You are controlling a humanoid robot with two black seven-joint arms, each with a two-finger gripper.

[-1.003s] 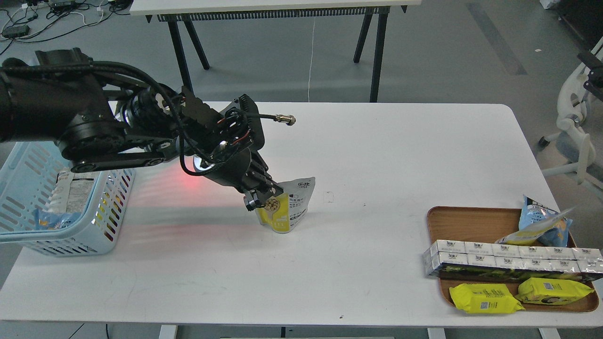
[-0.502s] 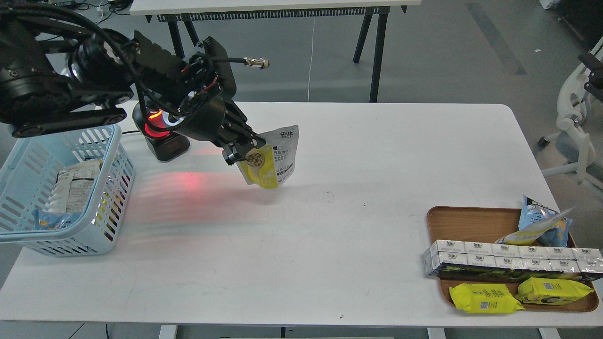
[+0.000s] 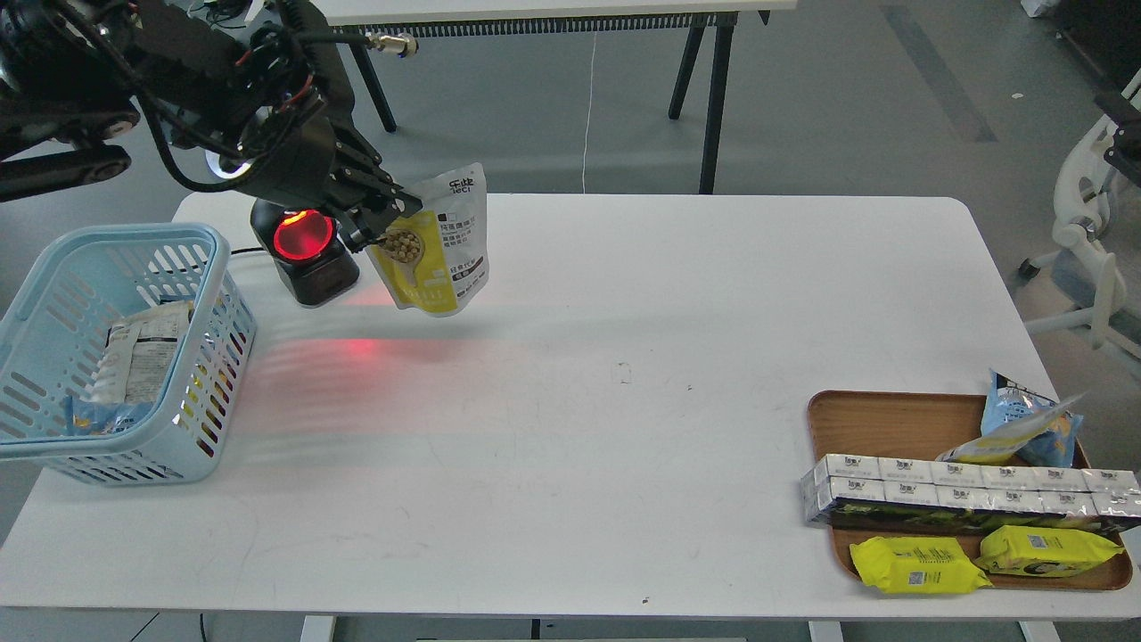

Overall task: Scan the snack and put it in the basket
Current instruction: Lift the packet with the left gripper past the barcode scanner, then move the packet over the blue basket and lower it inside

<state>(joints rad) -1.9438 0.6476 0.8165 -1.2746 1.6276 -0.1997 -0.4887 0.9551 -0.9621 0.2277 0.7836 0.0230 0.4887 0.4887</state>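
My left arm (image 3: 134, 80) is all matte black, chunky round joints wrapped in loose black cables, some thin red wires near the wrist, plus a brass-tipped silver connector (image 3: 390, 42) poking out on a cable.

left arm (image 3: 107, 80) cut off at left edge, basket (image 3: 53, 446) partly cropped, pouch print (image 3: 459, 259) unreadable
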